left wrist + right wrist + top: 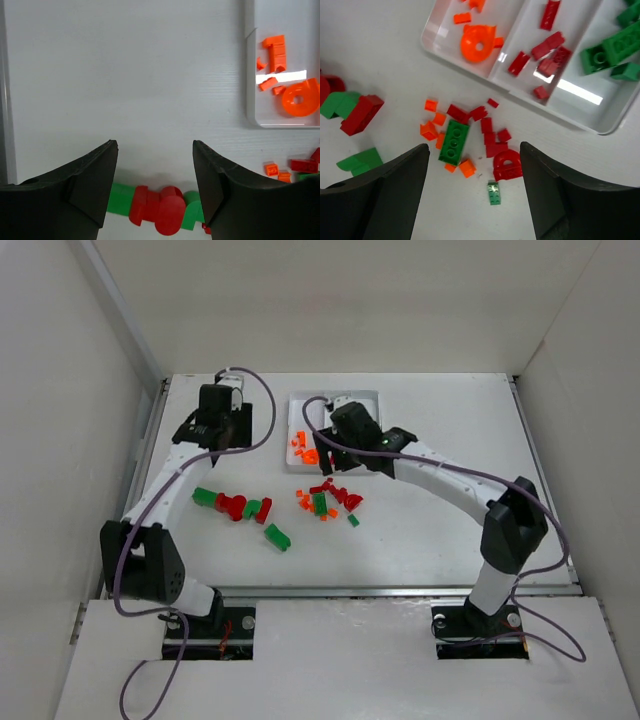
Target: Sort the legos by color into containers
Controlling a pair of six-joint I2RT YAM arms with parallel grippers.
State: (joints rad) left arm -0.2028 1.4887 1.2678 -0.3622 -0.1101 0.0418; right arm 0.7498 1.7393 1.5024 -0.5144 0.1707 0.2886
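- Shown from above: a white desk (430, 530) with a white tray (300, 415) at its far middle, split by thin walls into three long compartments set side by side.
- Sorted into the tray by colour: orange pieces (470, 42), a flat ring among them, in the left compartment; red pieces (547, 50) in the middle one; green pieces (610, 52) in the right one.
- Scattered loose on the desk just in front of the tray: a cluster of small pieces (322, 502), not yet sorted.
- Picked out within that cluster in the right wrist view: a green brick (454, 141), a red arch (507, 166) beside it, a tiny green brick (493, 192) just below the arch, and several orange bits (430, 131) along the green brick's left side.
- Laid out further left, well apart from the tray: a row of larger red and green blocks (232, 506), touching one another, with a single green block (277, 537) near the row's right end, toward the near edge.
- Held over the far left part of the desk, beside the tray: the left jaws, parted by a moderate gap and gripping nothing; the row's red blocks (160, 205) seen on the desk below, between the tips.
- Held above the tray's near part: the right jaws, spread wide and gripping nothing; the loose cluster seen on the desk below, between the tips.
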